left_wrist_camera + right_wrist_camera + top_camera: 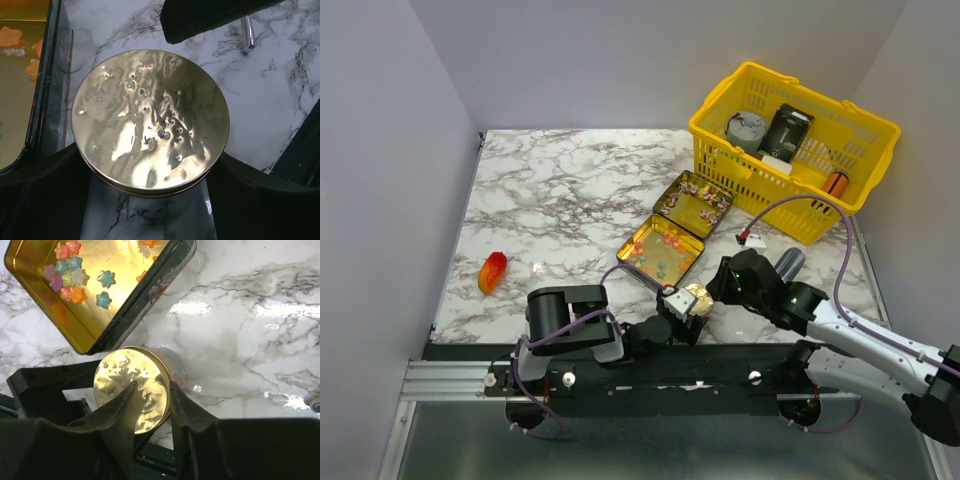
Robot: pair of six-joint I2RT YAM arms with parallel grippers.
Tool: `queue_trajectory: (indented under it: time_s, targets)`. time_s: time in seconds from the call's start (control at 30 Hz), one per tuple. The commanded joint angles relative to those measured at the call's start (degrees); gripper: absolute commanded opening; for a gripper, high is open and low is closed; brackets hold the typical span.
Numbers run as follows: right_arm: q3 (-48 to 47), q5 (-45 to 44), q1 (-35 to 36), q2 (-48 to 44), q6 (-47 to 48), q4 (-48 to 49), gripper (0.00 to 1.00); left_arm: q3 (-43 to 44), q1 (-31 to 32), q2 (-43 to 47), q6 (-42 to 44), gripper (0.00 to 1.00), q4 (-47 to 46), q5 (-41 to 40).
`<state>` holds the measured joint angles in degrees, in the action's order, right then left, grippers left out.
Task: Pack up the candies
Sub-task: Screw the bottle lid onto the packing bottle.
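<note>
A round jar with a dented gold lid (150, 120) stands near the table's front edge. My left gripper (677, 304) is shut on the jar below the lid, a black finger (45, 190) on each side. My right gripper (154, 387) hovers open just over the lid (132, 390), one fingertip above its middle, the other at its right rim. Colourful candies show through the jar's clear wall (176, 374). More candies (75, 275), small and star-shaped, lie in the open gold tin (145, 300) just behind the jar. Its other half (695, 203) holds purple and pink ones.
A yellow basket (718, 97) at the back right holds a grey tin, a dark box and an orange cylinder (835, 183). An orange-red lump (492, 272) lies at the left. A grey cylinder (788, 262) lies beside the right arm.
</note>
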<state>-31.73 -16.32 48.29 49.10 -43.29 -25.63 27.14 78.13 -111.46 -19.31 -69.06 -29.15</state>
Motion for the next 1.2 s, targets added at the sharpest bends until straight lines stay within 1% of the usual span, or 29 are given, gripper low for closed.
queue_trajectory:
  time_s: [0.0,0.13,0.27,0.4,0.5,0.57,0.6,0.63,0.7,0.73,0.87,0.97,1.17]
  targets:
    - [-0.44,5.13,-4.51,3.89,5.40,8.22,0.36,-2.35,0.71,-4.03,-2.66,0.68,13.51,2.60]
    - [0.00,7.78,-6.10,6.35,6.99,9.81,0.33,-2.35,0.71,-3.77,-2.49,0.67,13.69,2.52]
    - [1.49,10.69,-6.80,6.88,7.69,11.03,0.33,-2.18,0.80,-4.11,-2.49,0.68,13.60,2.25]
    - [5.00,15.51,-8.04,6.97,6.99,13.23,0.32,-2.00,0.80,-4.47,-2.57,0.67,13.60,2.25]
    - [6.32,16.05,-8.30,6.97,6.46,13.85,0.32,-2.00,0.71,-4.56,-2.66,0.68,13.51,2.25]
    - [7.64,16.05,-8.39,6.45,6.03,13.85,0.28,-2.00,0.80,-4.47,-2.66,0.68,13.60,2.08]
    - [8.25,17.62,-8.39,6.10,5.41,13.94,0.26,-2.09,0.80,-4.47,-2.66,0.68,13.51,1.99]
    - [8.78,17.81,-8.39,5.57,5.23,13.85,0.21,-2.09,0.71,-4.38,-3.01,0.67,13.68,1.38]
    - [10.89,18.16,-8.39,3.73,4.01,13.59,0.16,-2.17,0.80,-4.29,-3.63,0.67,14.30,0.50]
    - [11.59,18.51,-8.39,3.02,3.57,13.59,0.10,-2.00,0.80,-4.38,-3.89,0.68,14.74,0.06]
    - [15.46,20.27,-8.39,-1.63,1.37,11.75,0.04,-1.91,0.71,-4.73,-4.77,0.68,15.35,-0.99]
    - [18.18,22.55,-8.39,-6.37,0.22,10.16,0.01,-1.30,0.80,-5.08,-5.21,0.68,16.58,-1.96]
    - [21.97,28.79,-8.39,-15.96,-0.39,8.05,0.01,-0.07,0.71,-5.70,-6.27,0.67,18.43,-3.72]
